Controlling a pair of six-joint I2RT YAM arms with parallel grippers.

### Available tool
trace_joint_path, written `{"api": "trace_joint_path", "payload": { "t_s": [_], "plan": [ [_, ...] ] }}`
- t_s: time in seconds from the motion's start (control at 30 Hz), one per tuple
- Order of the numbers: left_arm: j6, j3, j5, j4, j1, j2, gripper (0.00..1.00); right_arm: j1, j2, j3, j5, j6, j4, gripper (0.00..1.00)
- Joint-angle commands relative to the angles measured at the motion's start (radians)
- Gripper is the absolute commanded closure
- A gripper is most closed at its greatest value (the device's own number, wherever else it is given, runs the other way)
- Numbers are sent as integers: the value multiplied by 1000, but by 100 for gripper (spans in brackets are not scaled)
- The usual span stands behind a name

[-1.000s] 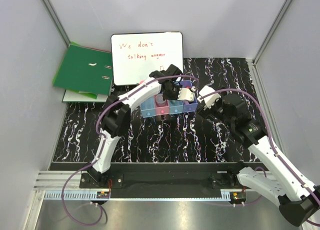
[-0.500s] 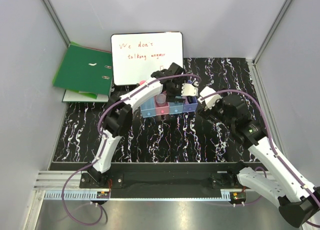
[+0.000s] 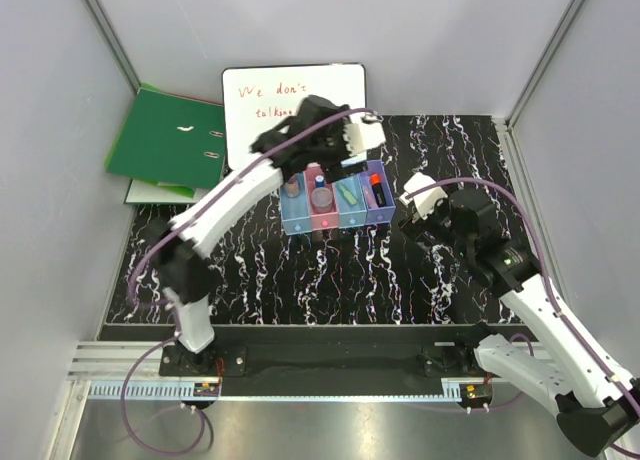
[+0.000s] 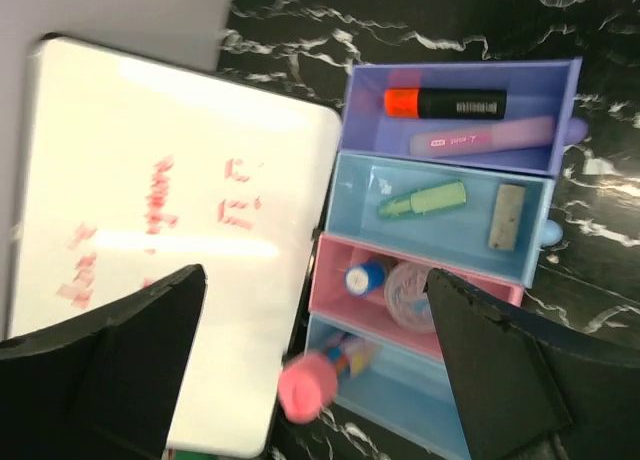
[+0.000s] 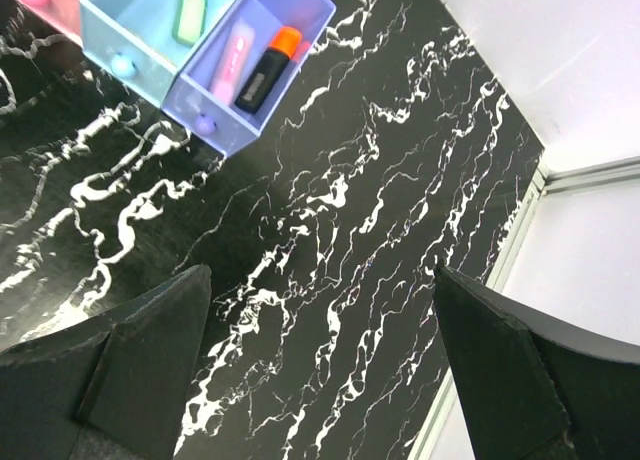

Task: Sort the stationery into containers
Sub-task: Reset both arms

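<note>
Left jaws, apart and empty above the bins toward the far edge of the counter, should lift straight, avoiding the pink-capped cylinder overhanging one rim; right jaws also apart.

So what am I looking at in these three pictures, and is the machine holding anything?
These are two robot arms bolted at the near edge of a table. One picture comes from a fixed camera above and behind them; the other two come from a small camera on each wrist, so the dark shapes at the bottom are that arm's own fingers. The left gripper hovers open above a row of four joined bins, with a whiteboard behind them and a green binder further left. Inside lie a red-and-black marker and pink bar (purple bin), a green stick (blue), a blue-capped tube and clear pot (pink), and a pink-capped cylinder in the end bin. The right gripper is open too, beside the bins. Neither holds anything.
</note>
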Motion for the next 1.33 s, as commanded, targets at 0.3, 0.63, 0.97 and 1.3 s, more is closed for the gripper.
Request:
{"api": "trace_joint_path", "payload": {
  "t_s": [0.3,0.63,0.97,1.3],
  "plan": [
    [-471,-610,-292,-22,97,-972,1,-4,-13,249,107,204,-207,0],
    [-508,-824,-318,-27,120,-1333,1,-4,-56,313,140,435,-362,0],
    [-597,-896,-405,-27,121,-1341,1,-6,-67,294,199,462,-363,0],
    [-591,-893,-387,-22,123,-1318,1,-15,-110,220,191,470,-365,0]
  ]
}}
